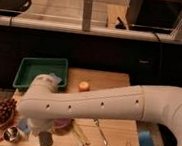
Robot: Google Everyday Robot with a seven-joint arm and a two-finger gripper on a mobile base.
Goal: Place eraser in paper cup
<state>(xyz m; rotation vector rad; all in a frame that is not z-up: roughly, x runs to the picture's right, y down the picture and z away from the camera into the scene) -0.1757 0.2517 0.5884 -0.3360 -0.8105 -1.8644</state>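
My white arm [105, 107] reaches from the right across the wooden table [116, 141] and bends down at the front left. The eraser [45, 141] shows as a dark grey shape below the arm's end, near the table's front edge. The paper cup is hidden behind the arm and gripper. I hold the eraser in my gripper. A light-blue cup [24, 126] and a small shiny metal cup [11, 134] stand just left of the gripper. The purple bowl [63, 127] is partly covered, just right of it.
A green tray [32, 70] with a pale blue block [57, 78] sits at the back left. A plate of grapes [1, 112] is at the left edge. An orange object [84, 86], a fork [101, 132], a yellowish utensil [79, 136] and a blue object [145, 140] are to the right.
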